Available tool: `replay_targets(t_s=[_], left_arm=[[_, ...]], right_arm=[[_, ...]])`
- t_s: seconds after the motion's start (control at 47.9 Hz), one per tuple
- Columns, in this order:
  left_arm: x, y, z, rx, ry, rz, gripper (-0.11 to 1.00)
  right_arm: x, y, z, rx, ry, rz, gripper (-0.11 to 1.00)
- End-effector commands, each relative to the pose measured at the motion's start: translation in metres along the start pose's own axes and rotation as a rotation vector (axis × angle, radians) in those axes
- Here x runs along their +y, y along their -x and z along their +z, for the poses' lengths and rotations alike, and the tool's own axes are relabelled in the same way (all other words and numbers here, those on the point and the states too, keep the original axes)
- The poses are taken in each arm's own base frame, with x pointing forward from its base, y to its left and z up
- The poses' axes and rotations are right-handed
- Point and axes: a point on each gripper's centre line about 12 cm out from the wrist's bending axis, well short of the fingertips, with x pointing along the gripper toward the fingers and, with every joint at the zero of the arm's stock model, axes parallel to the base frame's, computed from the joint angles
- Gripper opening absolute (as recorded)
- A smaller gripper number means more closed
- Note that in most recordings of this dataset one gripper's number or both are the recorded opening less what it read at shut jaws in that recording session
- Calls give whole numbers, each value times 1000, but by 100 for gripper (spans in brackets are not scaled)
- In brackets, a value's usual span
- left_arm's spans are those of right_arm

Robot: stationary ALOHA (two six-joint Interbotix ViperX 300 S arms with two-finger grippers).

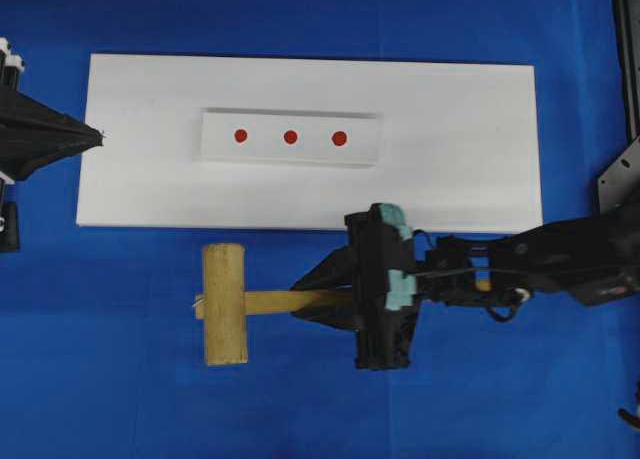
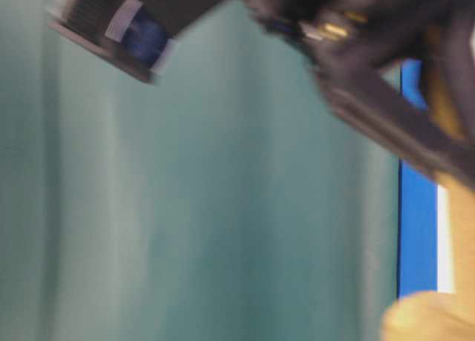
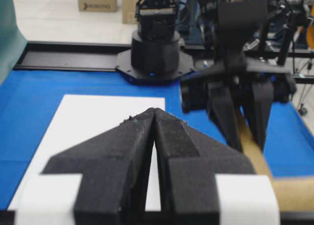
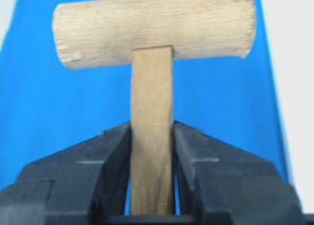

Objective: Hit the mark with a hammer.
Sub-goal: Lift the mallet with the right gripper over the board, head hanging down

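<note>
blue cloth covers the work surface [image 1: 120, 399], and a white board [image 1: 470, 179] lies across its far half, carrying a raised white strip [image 1: 290, 154] with three red marks [image 1: 290, 137] in a row. the hammer [image 1: 226, 304] is held in the air over the blue cloth just in front of the board, head to the left of the overhead view and handle running right. the right gripper [image 4: 152, 151] pinches the flat handle partway along its length, one jaw on each narrow edge; gripping away from the head probably leaves the head free to swing onto a mark. the left gripper [image 3: 154, 114] has its jaws pressed together on nothing and sits at the board's left end, well apart from the hammer, evidently parked out of the swing path. judged from this layout, the hammer is grasped but no mark has been struck yet.
</note>
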Motion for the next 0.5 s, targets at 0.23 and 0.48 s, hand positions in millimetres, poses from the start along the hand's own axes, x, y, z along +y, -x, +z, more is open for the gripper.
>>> replay_targets(t_s=[0.23, 0.48], left_arm=[[0, -1, 3, -5, 3, 2, 0], [1, -1, 3, 0, 3, 4, 0]], right_arm=[[1, 23, 39, -77, 39, 22, 10], [-37, 22, 55, -104, 136, -73, 10]])
